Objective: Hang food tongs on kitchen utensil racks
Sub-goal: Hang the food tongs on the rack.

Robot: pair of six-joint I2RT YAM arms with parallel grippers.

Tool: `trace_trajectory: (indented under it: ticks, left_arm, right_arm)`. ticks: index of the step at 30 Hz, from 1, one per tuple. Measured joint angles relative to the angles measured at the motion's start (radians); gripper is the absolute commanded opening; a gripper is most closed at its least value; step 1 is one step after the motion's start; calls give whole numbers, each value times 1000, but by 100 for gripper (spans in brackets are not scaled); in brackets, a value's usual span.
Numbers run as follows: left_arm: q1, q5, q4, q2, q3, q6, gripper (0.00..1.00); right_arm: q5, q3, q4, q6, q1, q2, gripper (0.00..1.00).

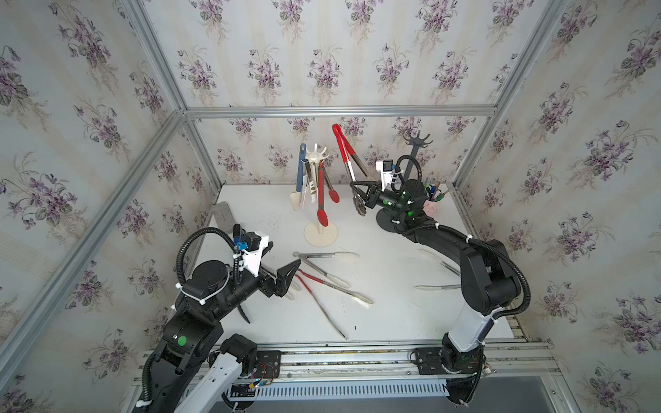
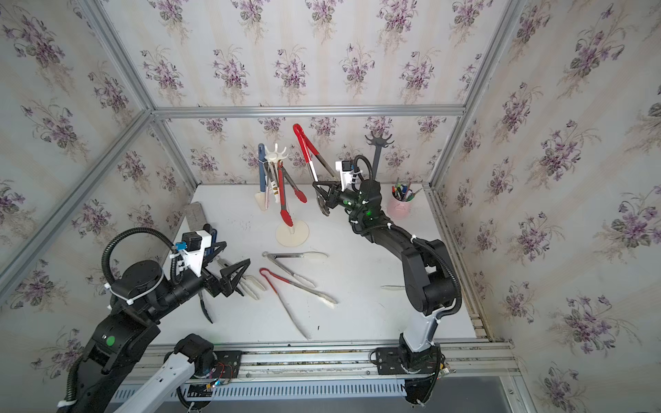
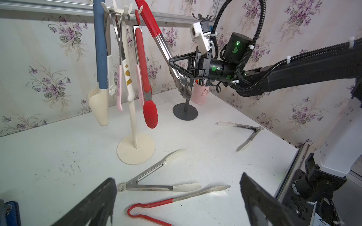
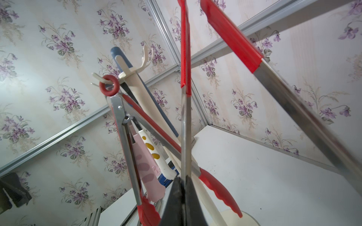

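Note:
My right gripper [image 1: 354,186] [image 4: 182,184] is shut on one steel arm of the red-handled food tongs [image 1: 342,144] [image 3: 151,23]. It holds them tilted in the air between the white rack [image 1: 316,157] and the black rack [image 1: 416,141]. Several tongs hang from the white rack's hooks [image 3: 125,11], among them a red pair [image 3: 146,88], along with a blue-handled spatula. My left gripper [image 1: 294,277] [image 3: 177,182] is open and high over the table, just left of steel tongs with white tips [image 3: 152,186] and red-looped tongs [image 3: 152,204].
Another steel pair [image 3: 248,135] lies near the right arm. White claw-tipped tongs [image 2: 250,282] and black tongs [image 2: 206,307] lie under my left arm. A pink pen cup [image 2: 400,207] stands in the back right corner and a grey block [image 1: 223,212] at the back left.

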Motion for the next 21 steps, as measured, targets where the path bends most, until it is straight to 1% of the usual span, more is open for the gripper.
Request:
trace_trajectory:
  ticks: [7,11,21]
  left_arm:
    - [0,0,0,-8,-2,0,99]
    - [0,0,0,-11,-2,0,99]
    - [0,0,0,-20,-11,1,99]
  right_arm:
    - [-65,-24,112,24,-4,-2,0]
    - [-100,-29,173,39,-26,10,0]
    - [-222,-21,220,56,-38,47,0]
